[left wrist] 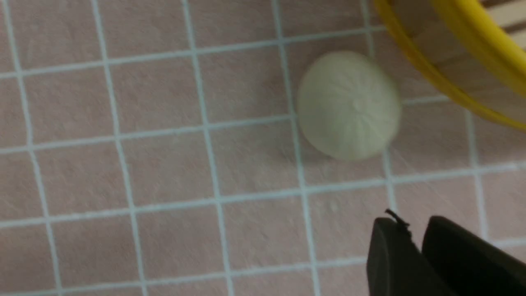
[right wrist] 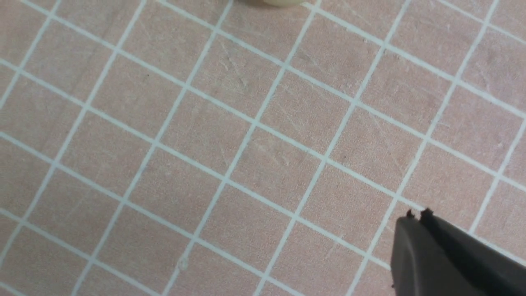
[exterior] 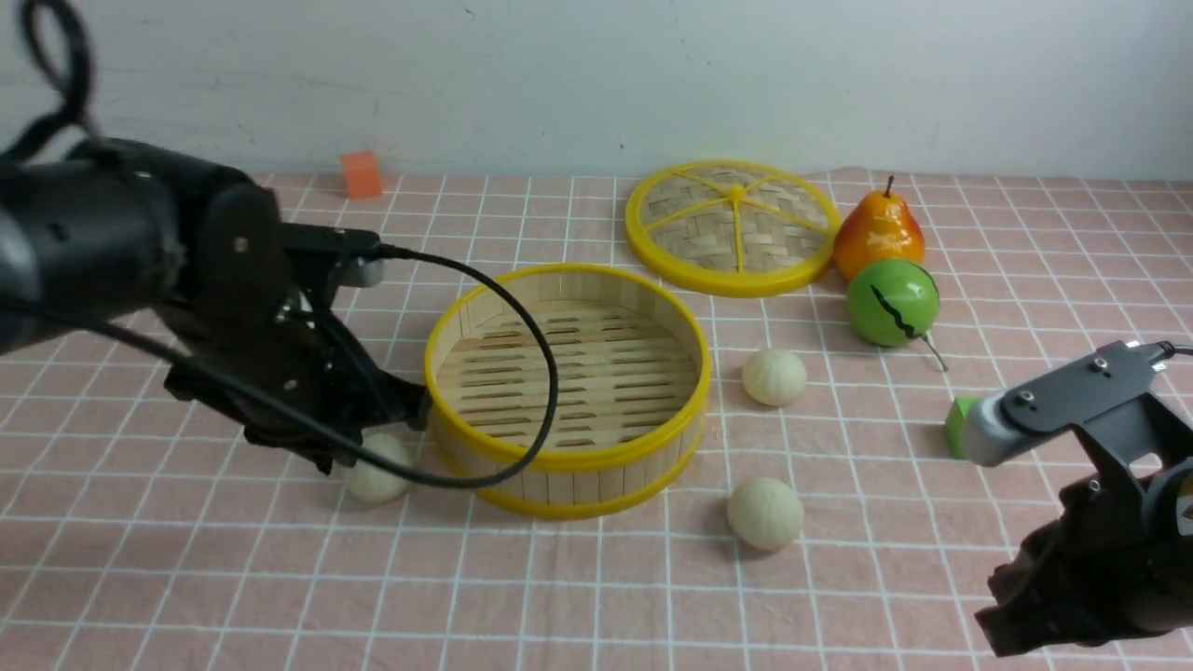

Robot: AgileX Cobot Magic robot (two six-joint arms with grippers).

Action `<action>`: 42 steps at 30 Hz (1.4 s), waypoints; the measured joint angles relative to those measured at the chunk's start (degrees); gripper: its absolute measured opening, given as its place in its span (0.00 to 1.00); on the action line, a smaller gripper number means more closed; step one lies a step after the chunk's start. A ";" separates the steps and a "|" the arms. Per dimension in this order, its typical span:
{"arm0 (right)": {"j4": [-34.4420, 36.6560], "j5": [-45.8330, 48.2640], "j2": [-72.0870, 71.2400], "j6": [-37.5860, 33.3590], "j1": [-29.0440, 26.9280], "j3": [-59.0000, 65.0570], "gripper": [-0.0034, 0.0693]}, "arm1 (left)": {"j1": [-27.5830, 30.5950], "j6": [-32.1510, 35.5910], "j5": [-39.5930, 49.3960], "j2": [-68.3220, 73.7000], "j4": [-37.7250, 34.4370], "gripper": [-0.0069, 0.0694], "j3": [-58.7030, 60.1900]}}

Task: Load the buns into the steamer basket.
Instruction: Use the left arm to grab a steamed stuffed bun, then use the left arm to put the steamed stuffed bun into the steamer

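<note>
The steamer basket (exterior: 596, 485) stands empty in the middle of the front view. Three cream buns lie on the cloth: one (exterior: 377, 469) against the basket's left side, one (exterior: 774, 376) to its right, one (exterior: 764, 513) at its front right. My left arm (exterior: 233, 308) hangs over the left bun. In the left wrist view that bun (left wrist: 348, 105) lies beside the basket wall (left wrist: 460, 53), apart from my left gripper (left wrist: 415, 230), which is slightly open and empty. My right gripper (right wrist: 416, 216) is shut and empty above bare cloth at the front right.
A woven yellow-rimmed lid (exterior: 732, 224) lies behind the basket. A pear (exterior: 878, 233) and a green ball (exterior: 892, 303) stand at the back right. A small green block (exterior: 958, 426) sits by my right arm (exterior: 1100, 559). An orange cube (exterior: 361, 174) is at the back left.
</note>
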 joint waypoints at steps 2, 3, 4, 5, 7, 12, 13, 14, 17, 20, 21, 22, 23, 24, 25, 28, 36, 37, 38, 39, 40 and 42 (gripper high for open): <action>1.33 0.00 0.00 -0.04 0.00 0.00 0.05 | -0.06 -2.37 -0.27 4.20 2.90 0.43 -2.57; 1.72 0.06 0.00 -0.04 0.00 0.00 0.05 | -0.06 -2.65 -0.34 5.47 3.27 0.47 -3.40; 2.34 0.15 0.00 -0.04 0.00 0.00 0.05 | -0.06 -3.00 -0.47 7.27 3.51 0.52 -4.32; 2.44 0.23 0.00 -0.04 0.00 0.00 0.06 | -0.06 -3.21 -0.55 8.08 3.57 0.55 -5.09; 2.49 0.22 0.00 -0.04 0.00 0.00 0.06 | -0.06 -3.28 -0.75 9.02 3.57 0.56 -5.80; 2.67 0.25 0.00 -0.04 0.00 0.00 0.06 | -0.06 -3.47 -1.70 10.70 3.28 0.39 -6.69; 2.67 0.25 0.00 -0.04 0.00 0.00 0.06 | -0.06 -3.47 -1.70 10.73 3.26 0.38 -6.69; 2.67 0.25 0.00 -0.06 0.00 0.00 0.06 | -0.06 -3.47 -1.70 10.79 3.21 0.32 -6.69; 2.74 0.25 0.00 -0.17 0.00 0.00 0.07 | -0.06 -3.48 -1.53 10.87 3.21 0.08 -6.73; 2.90 0.25 0.00 -0.17 0.00 0.00 0.07 | -0.06 -3.36 -1.27 10.20 2.95 0.07 -6.73; 3.16 0.25 0.00 -0.23 0.00 0.00 0.07 | -0.06 -2.95 -0.64 9.14 2.61 0.07 -7.07; 3.19 0.25 0.00 -0.23 0.00 0.00 0.07 | -0.06 -2.55 -0.23 7.98 2.20 0.07 -7.65; 3.32 0.25 0.00 -0.23 0.00 0.00 0.08 | -0.06 -2.34 -0.04 6.87 1.78 0.07 -8.35; 3.31 0.25 0.00 -0.23 0.00 0.00 0.08 | -0.06 -1.58 0.25 5.11 1.15 0.07 -9.82; 3.31 0.11 0.00 -0.23 0.00 0.00 0.08 | -0.06 -0.92 0.25 3.75 0.33 0.07 -11.38; 3.31 -0.57 0.00 -0.23 0.00 0.00 0.08 | -0.06 1.85 0.25 1.73 -2.45 0.07 -15.39; 3.72 -2.89 0.00 -0.23 0.00 0.00 0.10 | -0.14 10.54 0.48 9.75 -12.70 0.07 -21.62; 3.72 -2.82 0.00 -0.23 0.00 0.00 0.10 | -0.20 10.54 0.48 10.01 -12.70 0.07 -21.62; 3.72 -2.05 0.00 -0.69 0.00 0.00 0.11 | -0.33 11.15 0.86 11.97 -12.77 0.07 -21.55; 3.72 -1.46 0.00 -1.14 0.00 0.00 0.11 | -0.63 11.27 0.86 12.65 -12.54 0.07 -21.51; 3.72 -1.10 0.00 -1.69 0.00 0.00 0.11 | -0.93 11.39 0.52 13.21 -12.22 0.07 -21.49; 3.72 -0.73 0.00 -2.28 0.00 0.00 0.11 | -1.71 11.44 -0.43 13.52 -11.42 0.09 -21.44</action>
